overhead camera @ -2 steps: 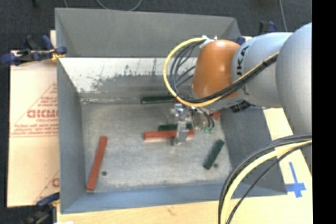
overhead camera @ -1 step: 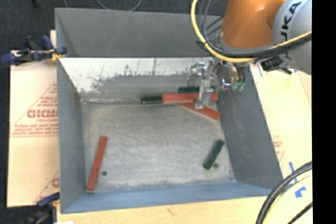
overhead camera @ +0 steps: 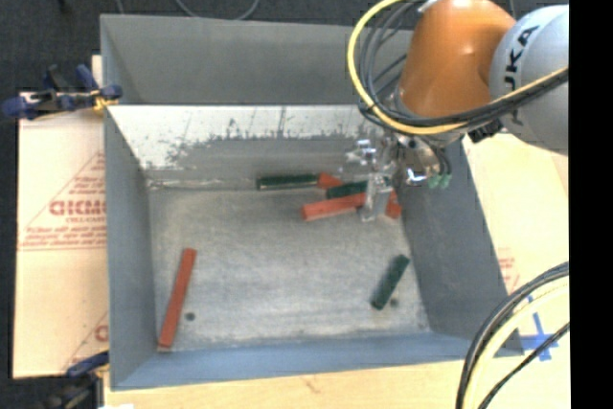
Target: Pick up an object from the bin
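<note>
Partly done, with gripper (overhead camera: 370, 198) down at red stick (overhead camera: 326, 209) by back of bin (overhead camera: 239, 62); cannot tell whether clenched; nothing lifted.

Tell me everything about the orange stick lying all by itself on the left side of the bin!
The orange-red stick is long, thin and straight, with flat sides, like a plastic or painted bar. It lies flat on the floor of the grey bin, in the left part, running nearly along the left wall, with its far end leaning a little to the right. Its near end sits close to the front left corner. No other stick touches it.
</note>
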You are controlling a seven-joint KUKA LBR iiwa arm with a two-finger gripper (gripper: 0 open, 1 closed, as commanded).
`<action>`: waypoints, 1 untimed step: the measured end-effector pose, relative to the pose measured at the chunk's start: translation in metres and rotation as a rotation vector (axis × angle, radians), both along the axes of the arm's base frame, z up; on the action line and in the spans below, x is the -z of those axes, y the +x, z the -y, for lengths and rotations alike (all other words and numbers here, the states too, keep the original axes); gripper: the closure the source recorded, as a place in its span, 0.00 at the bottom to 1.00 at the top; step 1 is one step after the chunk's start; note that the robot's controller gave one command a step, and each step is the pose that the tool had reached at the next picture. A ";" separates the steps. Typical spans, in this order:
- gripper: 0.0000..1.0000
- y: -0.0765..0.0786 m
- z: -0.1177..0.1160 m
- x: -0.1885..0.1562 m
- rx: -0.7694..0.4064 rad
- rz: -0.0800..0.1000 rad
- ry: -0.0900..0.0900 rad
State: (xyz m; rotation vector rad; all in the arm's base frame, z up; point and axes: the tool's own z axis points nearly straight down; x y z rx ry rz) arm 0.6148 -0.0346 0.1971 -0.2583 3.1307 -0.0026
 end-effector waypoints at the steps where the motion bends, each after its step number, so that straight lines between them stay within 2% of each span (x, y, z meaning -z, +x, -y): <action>1: 1.00 -0.011 0.019 -0.123 0.035 0.014 0.000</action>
